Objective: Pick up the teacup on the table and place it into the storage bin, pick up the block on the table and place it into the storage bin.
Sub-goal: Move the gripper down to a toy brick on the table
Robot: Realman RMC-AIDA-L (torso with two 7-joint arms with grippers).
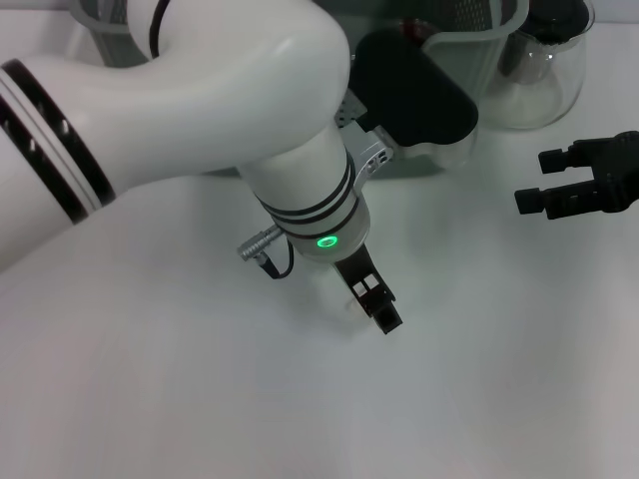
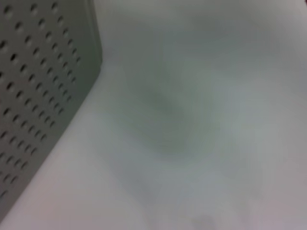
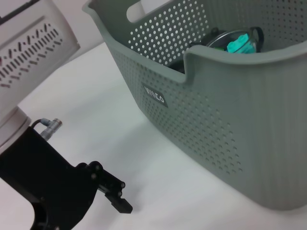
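While the left gripper (image 1: 377,302), its jaws open, hangs low over the white table (image 1: 150,399) beside the perforated grey-green plastic storage bin (image 3: 230,120), a blind descent risks scraping; the right gripper (image 1: 544,180) waits open.

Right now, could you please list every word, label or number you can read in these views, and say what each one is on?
White lettering on a small black label on the large grey-green perforated plastic storage bin, seen in the right wrist view: too small to read with certainty.
No other text, number or sign is legible: none on the left gripper, the right gripper, the clear glass carafe or the white table.
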